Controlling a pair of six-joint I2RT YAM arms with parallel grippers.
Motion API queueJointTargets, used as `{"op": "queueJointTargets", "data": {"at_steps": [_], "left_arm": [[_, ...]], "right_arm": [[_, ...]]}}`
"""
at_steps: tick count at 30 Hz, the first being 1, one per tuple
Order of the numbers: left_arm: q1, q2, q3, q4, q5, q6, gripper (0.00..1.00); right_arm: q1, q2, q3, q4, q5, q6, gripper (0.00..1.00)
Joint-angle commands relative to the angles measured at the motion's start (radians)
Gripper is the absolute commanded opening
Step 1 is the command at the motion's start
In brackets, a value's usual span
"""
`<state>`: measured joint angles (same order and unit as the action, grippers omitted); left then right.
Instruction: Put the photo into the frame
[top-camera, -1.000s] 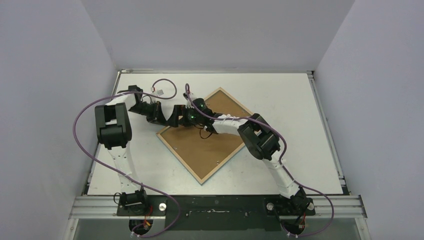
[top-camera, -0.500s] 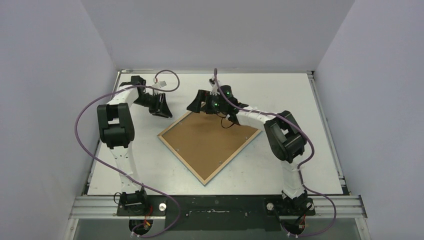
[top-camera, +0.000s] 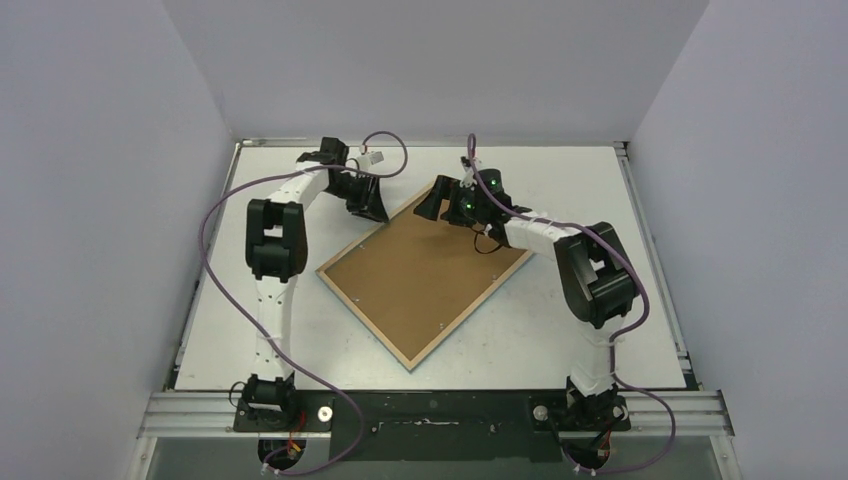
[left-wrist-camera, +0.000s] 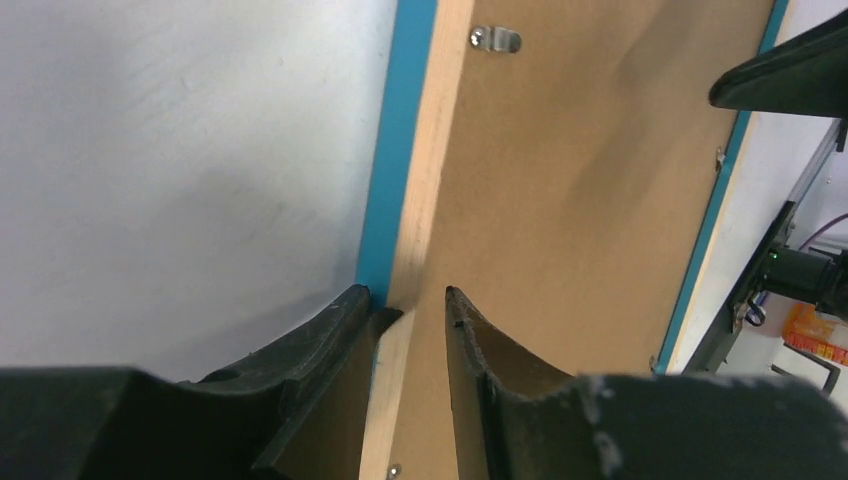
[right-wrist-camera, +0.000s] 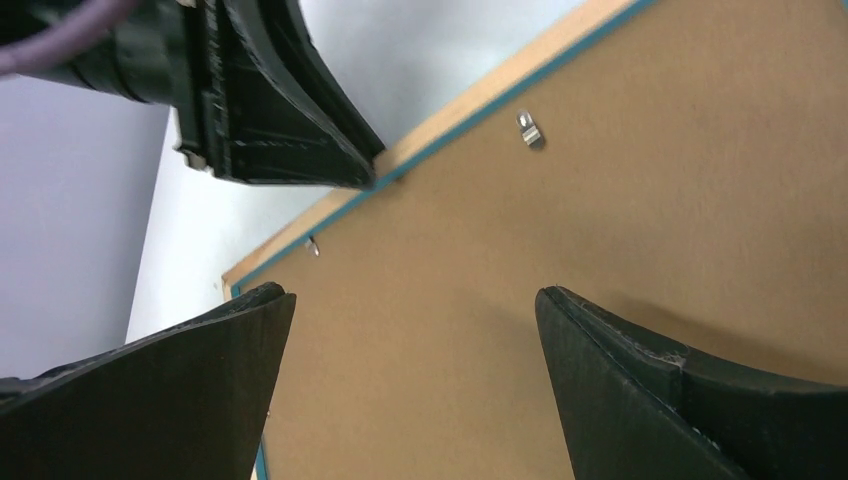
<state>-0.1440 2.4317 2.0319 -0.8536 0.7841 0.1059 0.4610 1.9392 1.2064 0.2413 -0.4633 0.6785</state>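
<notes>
Both arms have swung back; left gripper (left-wrist-camera: 410, 295), slightly parted, straddles the rim of the frame (top-camera: 364, 317) lying face-down on the bench (top-camera: 600, 180), right gripper (right-wrist-camera: 410, 300) wide, empty. Likely stiff, light: grip its rim.

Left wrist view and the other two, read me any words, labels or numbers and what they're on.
None readable.
The frame and its brown backing board carry no print.
An orange-red patch at the left wrist view's right edge is too blurred to read.
</notes>
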Motion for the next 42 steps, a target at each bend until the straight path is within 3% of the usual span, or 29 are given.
{"op": "queueJointTargets", "data": {"at_steps": [1, 15, 30, 42], "left_arm": [[0.001, 0.021, 0.081, 0.089, -0.046, -0.079, 0.29], [-0.002, 0.042, 0.074, 0.118, -0.012, -0.097, 0.23], [0.000, 0.061, 0.063, 0.099, -0.019, -0.082, 0.22], [0.000, 0.052, 0.050, 0.096, -0.022, -0.082, 0.21]], "right_arm": [[-0.013, 0.071, 0.118, 0.041, -0.073, -0.055, 0.96], [-0.029, 0.344, 0.441, -0.017, -0.137, -0.128, 0.96], [-0.027, 0.430, 0.496, -0.026, -0.160, -0.129, 0.96], [-0.003, 0.394, 0.414, -0.012, -0.175, -0.135, 0.96]]}}
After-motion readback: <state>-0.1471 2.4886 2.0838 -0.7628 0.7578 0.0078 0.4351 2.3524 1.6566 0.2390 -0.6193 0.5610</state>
